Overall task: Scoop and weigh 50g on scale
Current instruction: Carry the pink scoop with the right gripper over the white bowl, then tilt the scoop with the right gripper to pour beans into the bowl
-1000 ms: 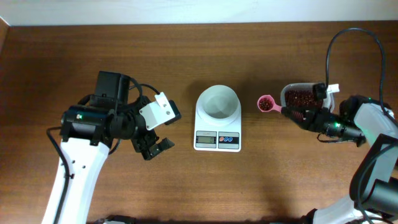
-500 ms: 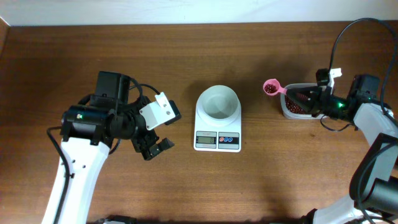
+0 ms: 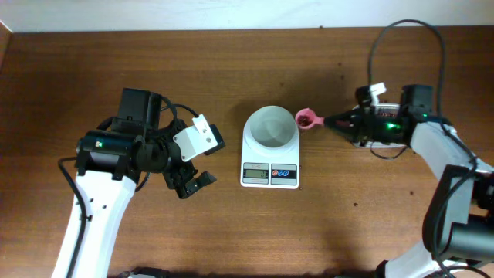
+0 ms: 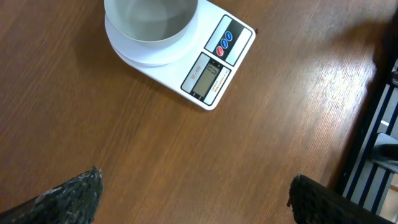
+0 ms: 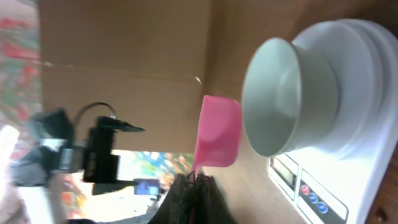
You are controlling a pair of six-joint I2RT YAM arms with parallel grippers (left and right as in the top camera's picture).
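The scale [image 3: 270, 150] sits mid-table, its bowl [image 3: 270, 127] looking empty. The right gripper [image 3: 342, 122] clamps the handle of a pink scoop [image 3: 307, 118] just beside the bowl's right rim. The left gripper [image 3: 193, 184] hangs wide open over the table's left half. Tipping before the scoop clears the rim would likely spill its load or nudge the bowl.

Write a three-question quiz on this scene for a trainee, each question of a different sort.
1. True or false: the round white bowl on the small white digital scale is empty.
2. Which gripper holds the pink plastic scoop? A: left gripper. B: right gripper. C: neither.
3. Fill in: the left gripper's jaws stand ___.

Key: 1 true; 2 B; 3 open.
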